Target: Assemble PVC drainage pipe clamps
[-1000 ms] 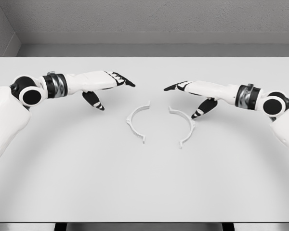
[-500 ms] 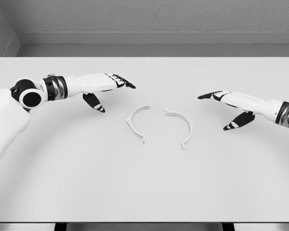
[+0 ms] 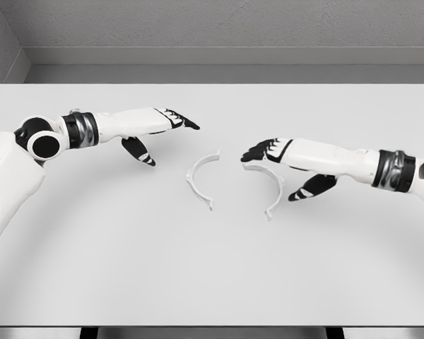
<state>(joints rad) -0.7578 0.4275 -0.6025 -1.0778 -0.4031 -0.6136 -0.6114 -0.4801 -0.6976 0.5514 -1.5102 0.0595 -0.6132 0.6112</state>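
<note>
Head view | right robot hand (image 3: pixel 279 153) spread, perhaps touching right clamp half (image 3: pixel 267 188) | left robot hand (image 3: pixel 152 127) released, near left clamp half (image 3: pixel 200 178)

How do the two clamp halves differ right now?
The left clamp half bulges left with its opening facing right; the right clamp half mirrors it. The left half lies clear of both hands; the right robot hand hovers over the right half's upper end. Both are white arcs lying flat on the table, apart.
</note>
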